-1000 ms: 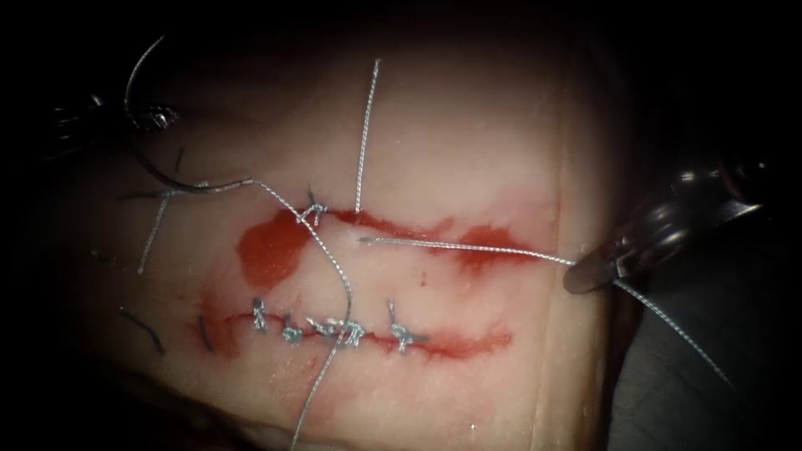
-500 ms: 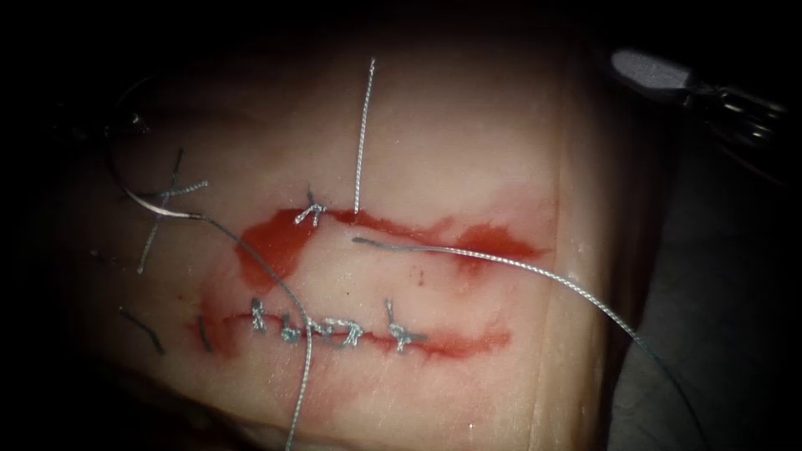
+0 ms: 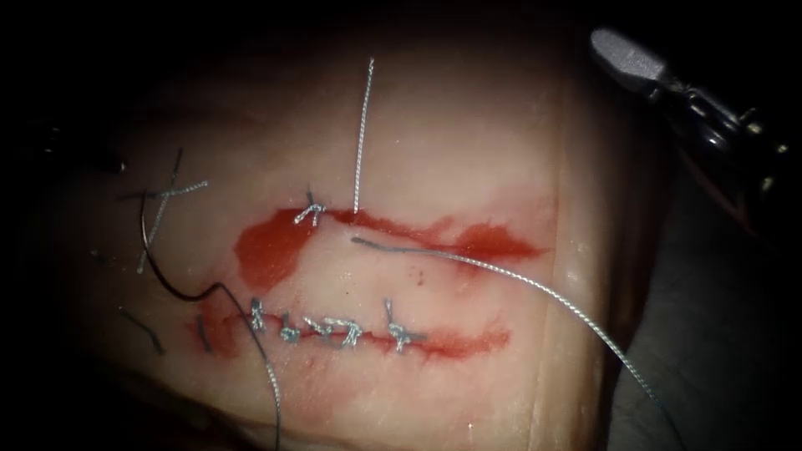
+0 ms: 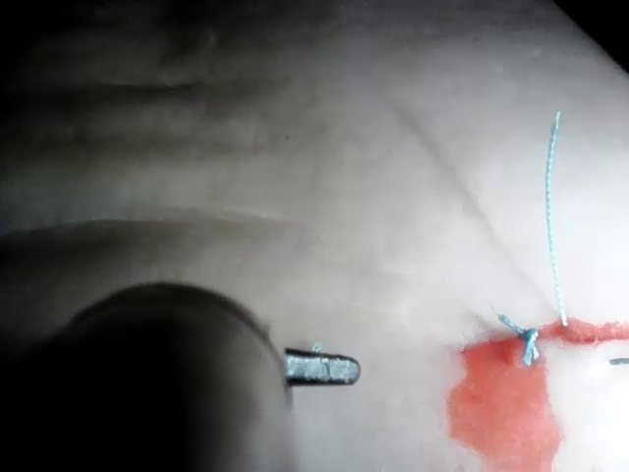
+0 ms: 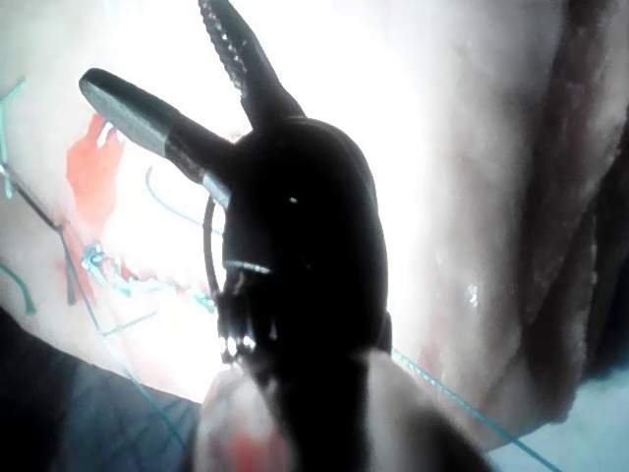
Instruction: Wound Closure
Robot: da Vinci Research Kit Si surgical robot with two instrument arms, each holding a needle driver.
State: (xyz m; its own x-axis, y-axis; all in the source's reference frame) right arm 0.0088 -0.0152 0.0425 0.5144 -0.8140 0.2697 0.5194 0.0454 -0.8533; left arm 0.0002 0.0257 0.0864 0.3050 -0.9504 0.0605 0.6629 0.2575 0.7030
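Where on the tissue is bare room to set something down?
Bare: the tissue above the upper cut, right of the upright thread end, below the right tool, open and empty. Also below the stitched lower cut. Crowded: the left side, with cut ends of thread and a dark curve, perhaps the needle, on the surface. The left tool's hold is unclear.

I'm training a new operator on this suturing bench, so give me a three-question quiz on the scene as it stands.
1. True or false: the right arm's dark metal end effector is clamped on the long grey braided thread.
2. Fill in: that thread runs from the upper red cut toward the pale tissue's ____ edge.
3. Which cut carries more blue-grey stitches? A. upper cut; B. lower red cut.
Key: 1 false, it is open and empty; 2 right; 3 B.
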